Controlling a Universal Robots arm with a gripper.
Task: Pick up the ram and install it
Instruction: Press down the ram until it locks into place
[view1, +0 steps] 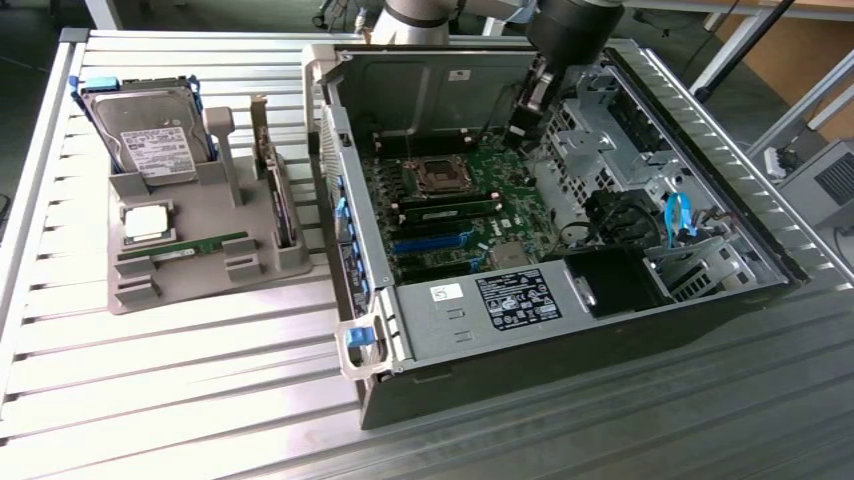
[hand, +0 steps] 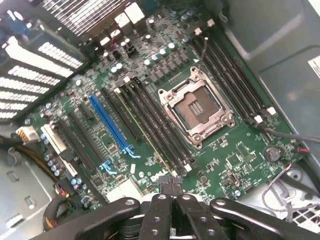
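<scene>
Ram (view1: 183, 247) lies on the grey tray (view1: 200, 280) at the exterior view's left, below the hard drive (view1: 150, 135), beside the open computer case (view1: 561, 330). From the wrist, the gripper (hand: 172, 187) hangs with fingers pressed together, empty, over the motherboard (hand: 235, 150).

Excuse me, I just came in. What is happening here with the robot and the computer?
A robot arm holds its tool over the motherboard inside the open computer case, near the memory slots beside the empty processor socket. The tool looks shut, with nothing in it. A green ram stick lies in the grey tray outside the case, near a hard drive.
</scene>
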